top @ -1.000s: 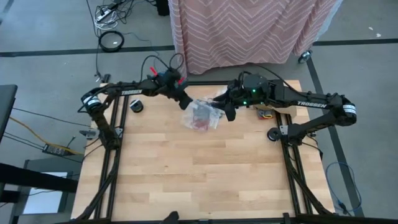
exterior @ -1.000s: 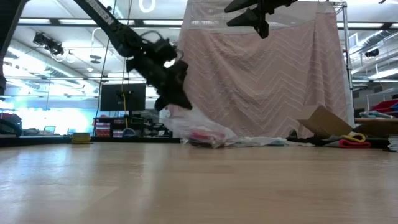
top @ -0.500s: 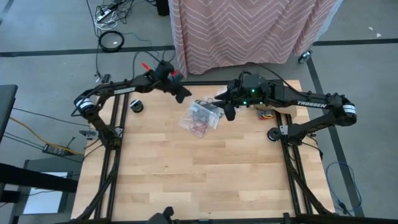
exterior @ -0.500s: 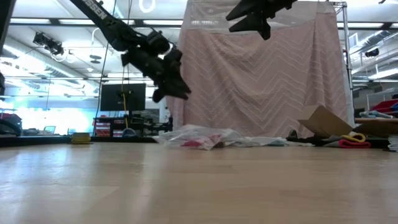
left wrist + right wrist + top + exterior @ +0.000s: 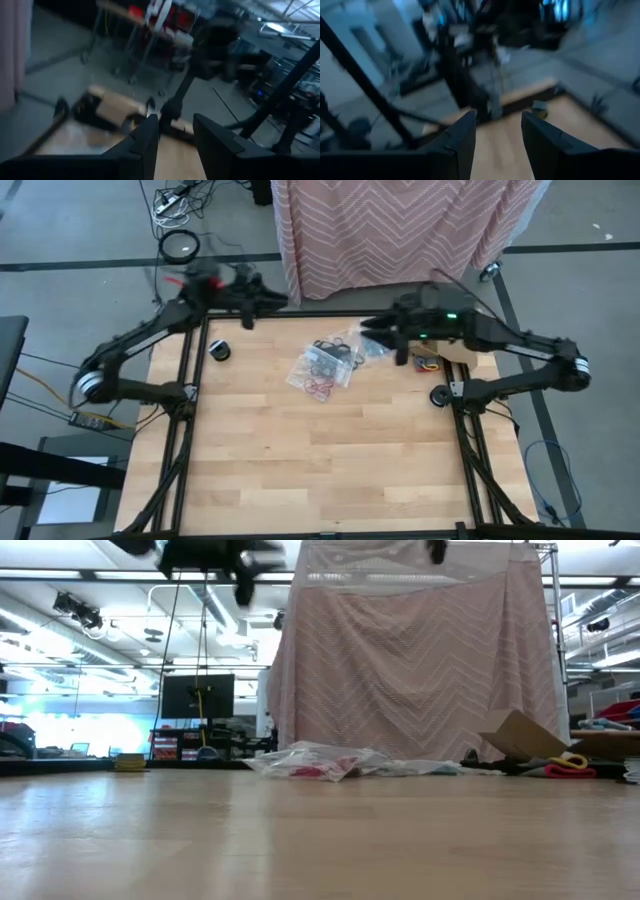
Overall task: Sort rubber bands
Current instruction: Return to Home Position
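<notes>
Rubber bands [image 5: 318, 375] lie on the wooden table [image 5: 300, 470]; left claw [image 5: 175, 126], right claw [image 5: 498, 122] gape empty.

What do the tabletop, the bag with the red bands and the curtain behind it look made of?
Tabletop: pale wood planks with a matte finish; seams and grain show. Bag: thin clear plastic, crinkled, with the red rubber bands showing through. Curtain: probably pink fabric; it hangs in folds and has a chevron pattern.

rubber bands [image 5: 322, 370] red, black clusters, bagged, flat, far-centre of table [image 5: 300, 470]
</notes>
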Robot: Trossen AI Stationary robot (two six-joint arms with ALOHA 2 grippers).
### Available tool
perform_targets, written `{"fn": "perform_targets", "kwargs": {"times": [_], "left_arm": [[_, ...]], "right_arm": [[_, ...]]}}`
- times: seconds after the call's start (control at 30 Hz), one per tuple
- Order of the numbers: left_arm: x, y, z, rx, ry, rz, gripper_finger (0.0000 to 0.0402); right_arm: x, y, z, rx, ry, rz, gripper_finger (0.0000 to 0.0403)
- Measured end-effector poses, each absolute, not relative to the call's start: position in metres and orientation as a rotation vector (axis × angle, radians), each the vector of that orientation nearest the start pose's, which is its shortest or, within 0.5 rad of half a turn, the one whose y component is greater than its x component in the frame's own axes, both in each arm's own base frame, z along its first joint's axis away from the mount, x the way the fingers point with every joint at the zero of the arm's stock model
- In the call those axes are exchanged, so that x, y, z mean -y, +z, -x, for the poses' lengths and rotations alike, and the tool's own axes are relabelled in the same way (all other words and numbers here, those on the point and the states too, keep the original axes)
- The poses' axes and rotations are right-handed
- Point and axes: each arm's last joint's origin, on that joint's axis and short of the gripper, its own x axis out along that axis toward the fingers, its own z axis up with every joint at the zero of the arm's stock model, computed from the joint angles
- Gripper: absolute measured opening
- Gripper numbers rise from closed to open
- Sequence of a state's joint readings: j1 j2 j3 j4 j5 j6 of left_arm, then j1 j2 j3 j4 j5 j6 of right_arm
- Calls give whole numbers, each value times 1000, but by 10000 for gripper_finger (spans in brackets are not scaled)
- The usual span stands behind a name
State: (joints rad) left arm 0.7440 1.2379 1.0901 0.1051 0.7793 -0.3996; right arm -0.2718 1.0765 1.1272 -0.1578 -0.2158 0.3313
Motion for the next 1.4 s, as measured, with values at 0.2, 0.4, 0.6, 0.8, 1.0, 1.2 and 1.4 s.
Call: {"fn": "perform_targets", "kwargs": {"times": [0.2, 0.4, 0.6, 0.8, 1.0, 1.2, 1.4], "left_arm": [[-117, 399, -171, 135, 83, 321, 131], [-94, 392, -150, 179, 107, 301, 131], [-89, 391, -144, 181, 83, 329, 131], [-87, 385, -144, 108, 17, 402, 131], [-77, 380, -138, 15, -171, 332, 131], [-56, 394, -112, 89, -235, 204, 131], [-36, 374, -74, 201, 50, 278, 131]], "right_arm": [[44, 392, -171, 109, -149, -380, 135], [39, 371, -148, 148, -187, -496, 126], [38, 367, -143, 120, -204, -464, 125], [38, 367, -145, 123, -203, -514, 125], [33, 369, -147, 134, -190, -371, 125], [23, 387, -141, 293, -130, -206, 125], [18, 399, -119, 404, -211, -115, 117]]}}
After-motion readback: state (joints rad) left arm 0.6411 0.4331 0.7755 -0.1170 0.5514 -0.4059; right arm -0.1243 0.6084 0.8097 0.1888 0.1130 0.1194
